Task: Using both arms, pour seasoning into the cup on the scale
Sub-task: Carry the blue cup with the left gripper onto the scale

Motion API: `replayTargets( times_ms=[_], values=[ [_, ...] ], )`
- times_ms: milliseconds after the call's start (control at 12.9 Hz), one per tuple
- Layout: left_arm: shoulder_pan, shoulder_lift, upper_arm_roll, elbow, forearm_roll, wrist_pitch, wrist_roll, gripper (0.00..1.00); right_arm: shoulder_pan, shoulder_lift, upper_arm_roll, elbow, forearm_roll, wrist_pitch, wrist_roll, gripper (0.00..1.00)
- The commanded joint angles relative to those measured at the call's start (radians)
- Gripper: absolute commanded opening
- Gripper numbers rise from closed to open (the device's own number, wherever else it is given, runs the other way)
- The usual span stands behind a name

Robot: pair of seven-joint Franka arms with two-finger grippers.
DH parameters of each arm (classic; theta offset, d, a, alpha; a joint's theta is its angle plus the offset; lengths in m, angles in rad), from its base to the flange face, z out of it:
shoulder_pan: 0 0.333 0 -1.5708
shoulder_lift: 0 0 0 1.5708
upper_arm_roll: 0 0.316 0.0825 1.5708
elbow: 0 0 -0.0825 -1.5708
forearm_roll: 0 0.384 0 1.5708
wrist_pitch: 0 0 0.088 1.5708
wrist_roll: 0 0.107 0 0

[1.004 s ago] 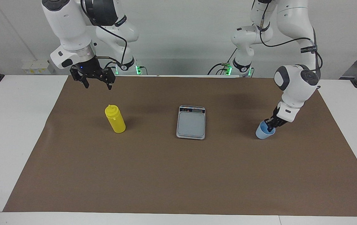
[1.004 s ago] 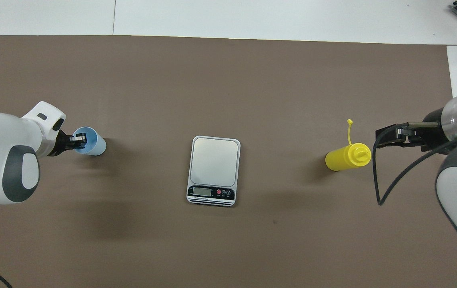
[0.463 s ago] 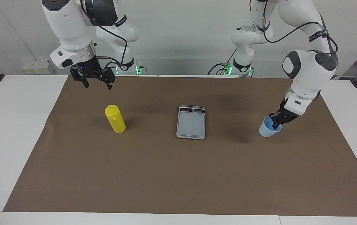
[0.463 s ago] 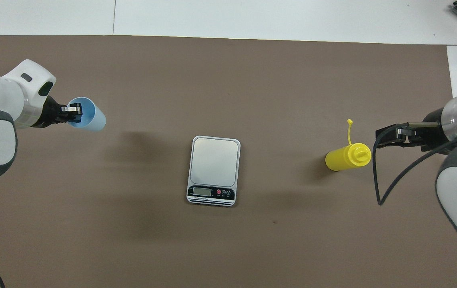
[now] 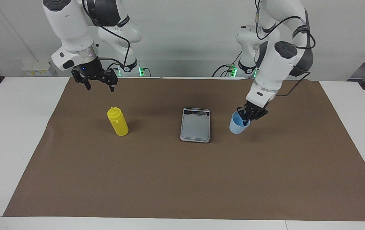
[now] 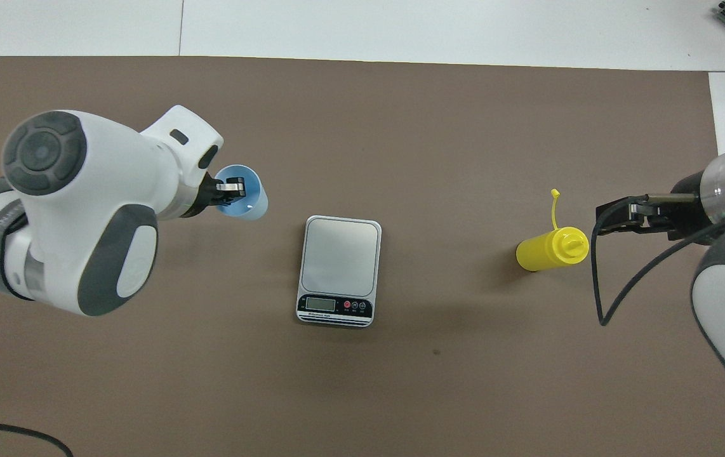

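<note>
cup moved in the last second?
Yes. The cup, pinched at its rim by the left gripper and lifted, travelled from the left arm's end of the table to just beside the scale.

The scale (image 6: 339, 271) display's readout is too small to read; the cup (image 5: 238, 124) wall possibly hides one left gripper (image 5: 245, 118) finger

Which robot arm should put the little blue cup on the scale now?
The left arm. Its tool is shut on the rim of the small light-blue plastic cup, held up beside the flat grey kitchen scale. The right tool waits open above the brown mat near the yellow squeeze bottle.
</note>
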Motion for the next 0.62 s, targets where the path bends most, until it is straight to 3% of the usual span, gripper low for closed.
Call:
replayTargets(
  times_ms=[0, 309, 541],
  values=[
    [-0.117, 0.011, 0.02, -0.005, 0.032, 0.045, -0.101, 0.0, -0.011, -0.02, 0.004, -0.025, -0.002, 0.017, -0.019, 1.0],
    [-0.229, 0.088, 0.02, -0.008, 0.084, 0.08, -0.195, 0.0, -0.011, -0.02, 0.004, -0.025, -0.002, 0.017, -0.019, 1.0],
    [-0.249, 0.114, 0.018, -0.025, 0.151, 0.126, -0.256, 0.0, -0.011, -0.02, 0.004, -0.023, -0.002, 0.017, -0.019, 1.0]
  ],
)
